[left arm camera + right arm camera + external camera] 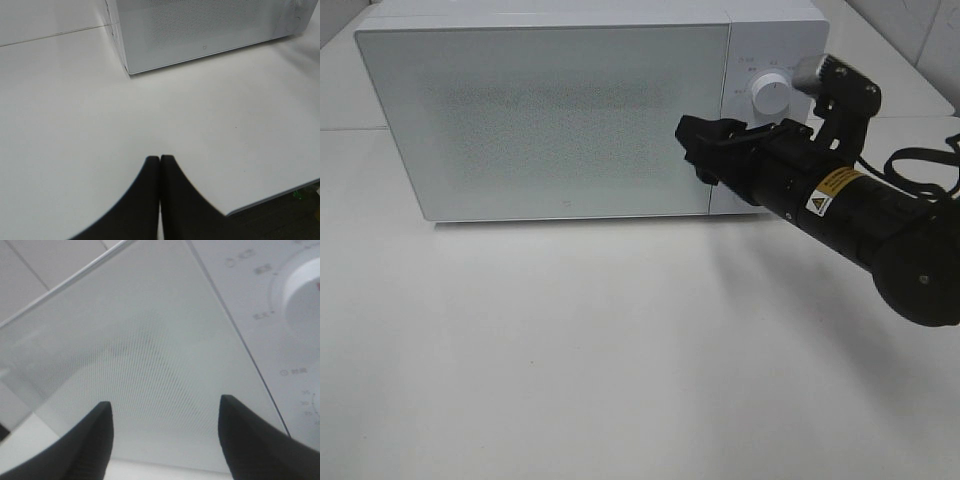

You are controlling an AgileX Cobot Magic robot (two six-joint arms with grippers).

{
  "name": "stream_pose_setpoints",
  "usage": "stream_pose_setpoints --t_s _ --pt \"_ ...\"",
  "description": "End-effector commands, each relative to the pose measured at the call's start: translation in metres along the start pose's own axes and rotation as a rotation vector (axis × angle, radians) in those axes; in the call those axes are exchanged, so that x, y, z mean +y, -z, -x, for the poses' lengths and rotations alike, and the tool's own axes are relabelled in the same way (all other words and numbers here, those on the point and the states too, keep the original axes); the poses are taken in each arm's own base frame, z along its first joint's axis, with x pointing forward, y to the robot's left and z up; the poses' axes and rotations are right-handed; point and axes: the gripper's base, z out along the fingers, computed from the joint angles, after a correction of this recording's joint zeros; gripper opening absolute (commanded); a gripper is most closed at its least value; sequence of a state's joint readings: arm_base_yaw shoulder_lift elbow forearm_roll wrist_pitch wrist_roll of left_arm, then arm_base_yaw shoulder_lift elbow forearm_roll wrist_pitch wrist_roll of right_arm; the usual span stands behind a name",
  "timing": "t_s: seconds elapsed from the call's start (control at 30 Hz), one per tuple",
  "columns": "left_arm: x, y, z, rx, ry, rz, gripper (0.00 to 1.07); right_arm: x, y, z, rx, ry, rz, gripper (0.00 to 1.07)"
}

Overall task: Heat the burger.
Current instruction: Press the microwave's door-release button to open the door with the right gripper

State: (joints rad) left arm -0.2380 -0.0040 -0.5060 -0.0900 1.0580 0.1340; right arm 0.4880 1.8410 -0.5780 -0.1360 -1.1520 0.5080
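Burger position cannot be determined: it shows in none of the three views, and the dotted, frosted door (540, 120) of the white microwave (620, 10) lies closed flat against the body, screening the interior. The microwave stands at the back of the white counter (570, 340), with a control panel and a round dial (769, 96) to the right of the door. The right pincer (698, 150) is held in front of the door's right edge, just below the dial. Its two black fingers (90, 440) stand wide apart with nothing between them. Whether they touch the door cannot be told. The left pincer (160, 159) hangs over bare counter, well apart from the microwave's front corner, its fingers pressed together and holding nothing.
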Motion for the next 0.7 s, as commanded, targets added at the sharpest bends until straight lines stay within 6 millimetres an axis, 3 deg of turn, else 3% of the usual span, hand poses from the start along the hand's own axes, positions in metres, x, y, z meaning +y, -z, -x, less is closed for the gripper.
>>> stream_pose_setpoints --t_s 0.03,0.4,0.7 --pt "0.000 0.002 -0.001 -0.033 0.005 0.004 0.00 0.008 0.006 0.002 0.155 0.264 0.016 0.59" --pt "0.000 0.002 -0.001 -0.033 0.005 0.004 0.00 0.007 0.026 0.012 0.439 0.480 -0.099 0.56" --pt "-0.001 0.002 -0.001 -0.033 0.006 0.003 0.00 0.004 0.018 0.033 0.657 0.440 -0.264 0.56"
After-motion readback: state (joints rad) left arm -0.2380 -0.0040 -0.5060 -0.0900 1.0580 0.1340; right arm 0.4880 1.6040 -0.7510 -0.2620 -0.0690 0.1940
